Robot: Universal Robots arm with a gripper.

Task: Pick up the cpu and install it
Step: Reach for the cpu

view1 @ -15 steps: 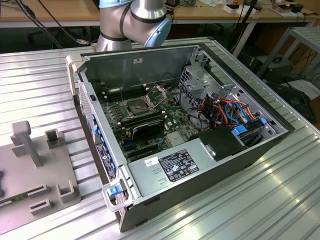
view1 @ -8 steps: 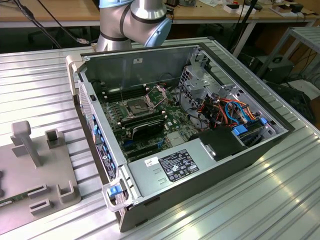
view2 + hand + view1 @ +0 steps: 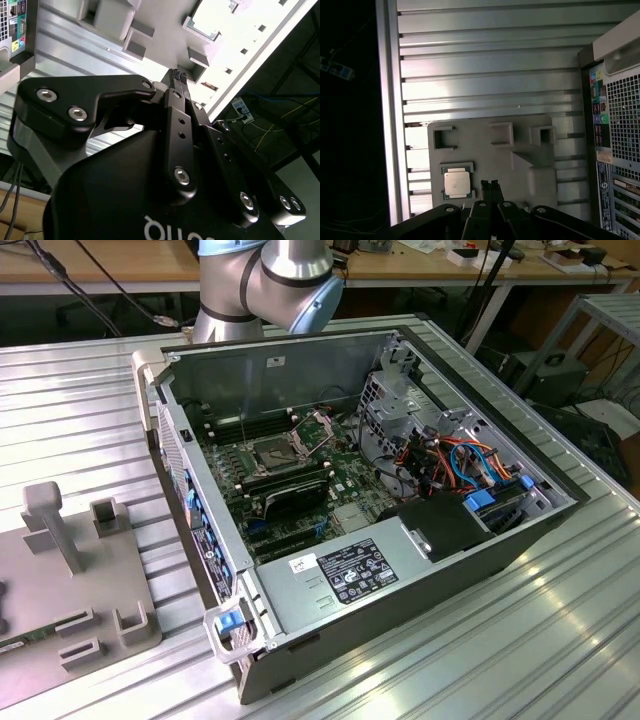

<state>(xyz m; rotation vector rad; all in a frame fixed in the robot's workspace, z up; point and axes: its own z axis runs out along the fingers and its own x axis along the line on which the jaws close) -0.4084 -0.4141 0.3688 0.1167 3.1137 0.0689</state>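
Closest to the lens in both wrist views is the tool (image 3: 490, 184), whose black body and links hide whatever lies directly under them. Its two fingers are pressed together with no gap, and nothing is held between them. In the second wrist view the tool (image 3: 179, 75) shows the same closed tips hanging above a grey holder plate (image 3: 165, 22), much of it washed out by bright light.

In the first wrist view the cpu (image 3: 457, 183) lies just beside the fingertips, a little off to one side and beneath them, apart from the tool. It sits flat in a square recess of the holder plate (image 3: 485, 160), dull metal top facing up. Being square, it has no long axis; its edges run parallel to the plate's edges and to the ribs of the counter (image 3: 485, 75). The plate's edge nearest the tool is covered by the black links.

Further from the tool, on the side away from the cpu, stands the rear of a computer case (image 3: 620, 125), cut off by the frame.

In the exterior view the arm (image 3: 270, 280) rises behind the open computer case (image 3: 400, 580), whose socket (image 3: 275, 452) is partly visible, its inside hard to make out.
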